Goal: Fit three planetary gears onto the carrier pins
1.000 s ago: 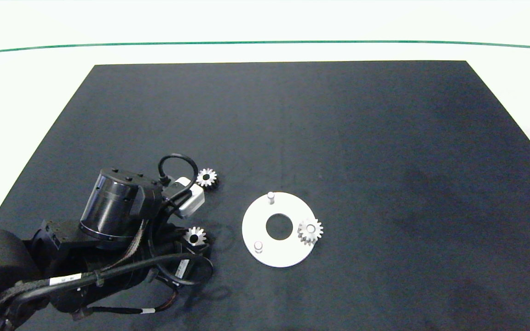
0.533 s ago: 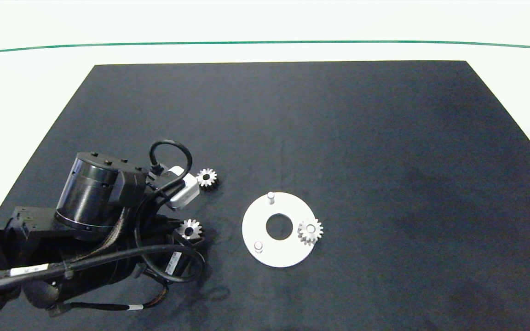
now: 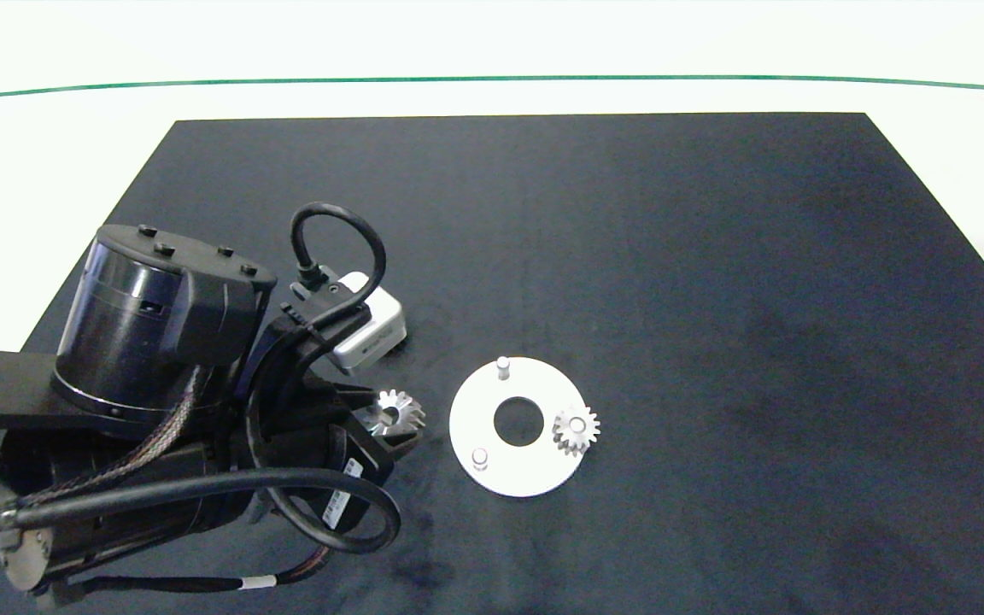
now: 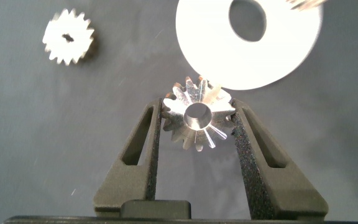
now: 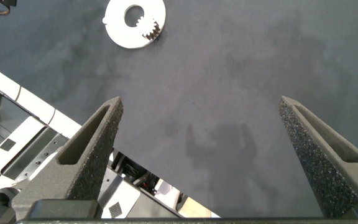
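My left gripper (image 3: 395, 420) is shut on a shiny planetary gear (image 4: 197, 118), held tilted above the mat just left of the white disc (image 3: 473, 420). Its two fingers (image 4: 151, 140) press the gear's teeth from both sides. Another planetary gear (image 3: 576, 430) sits on one carrier pin at the disc's right side. Two carrier pins (image 3: 502, 366) (image 3: 480, 459) stand bare. A further gear (image 4: 68, 44) lies flat on the mat in the left wrist view; the arm hides it in the head view. My right gripper (image 5: 205, 155) is open, high over the mat, far from the disc (image 5: 119, 31).
A black mat (image 3: 714, 282) covers the table, with white surface around it and a green line (image 3: 492, 79) at the back. My left arm and its cable (image 3: 202, 487) fill the front left corner. Below the mat's edge, the robot's base (image 5: 23, 146) shows.
My left gripper has risen and moved right toward the disc with the gear in it. The gear lying behind it is now hidden by the wrist in the head view.
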### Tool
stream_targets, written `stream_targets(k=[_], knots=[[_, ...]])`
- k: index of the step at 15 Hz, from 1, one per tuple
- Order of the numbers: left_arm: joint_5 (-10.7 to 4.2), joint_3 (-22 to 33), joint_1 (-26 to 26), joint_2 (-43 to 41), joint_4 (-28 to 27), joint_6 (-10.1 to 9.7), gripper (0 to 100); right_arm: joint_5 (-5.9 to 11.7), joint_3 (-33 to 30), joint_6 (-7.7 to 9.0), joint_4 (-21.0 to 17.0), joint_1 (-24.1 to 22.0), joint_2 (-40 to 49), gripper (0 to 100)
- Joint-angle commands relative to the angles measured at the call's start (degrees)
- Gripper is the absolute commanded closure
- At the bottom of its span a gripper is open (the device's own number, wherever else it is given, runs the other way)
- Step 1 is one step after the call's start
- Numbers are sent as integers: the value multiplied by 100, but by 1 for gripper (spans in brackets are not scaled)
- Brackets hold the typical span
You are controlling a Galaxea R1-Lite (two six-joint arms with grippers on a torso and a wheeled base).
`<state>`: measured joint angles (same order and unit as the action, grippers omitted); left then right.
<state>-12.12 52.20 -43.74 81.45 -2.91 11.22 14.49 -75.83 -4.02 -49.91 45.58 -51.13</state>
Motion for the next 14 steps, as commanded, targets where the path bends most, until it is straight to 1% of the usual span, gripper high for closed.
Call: stream_targets(k=[1,3,9,12,14], knots=[[-36,256,-398,91,1,12,93,10,-2,-2,-28,12,-3,0],[-45,273,-530,231,-7,21,93,10,-2,-2,-19,12,-3,0],[-54,370,-557,680,-25,39,93,10,-2,-2,-19,12,-3,0],[-63,572,-662,741,-394,39,93,10,-2,16,-19,12,-11,0],[-71,669,-715,838,-412,39,93,10,-2,16,-19,12,-11,0]])
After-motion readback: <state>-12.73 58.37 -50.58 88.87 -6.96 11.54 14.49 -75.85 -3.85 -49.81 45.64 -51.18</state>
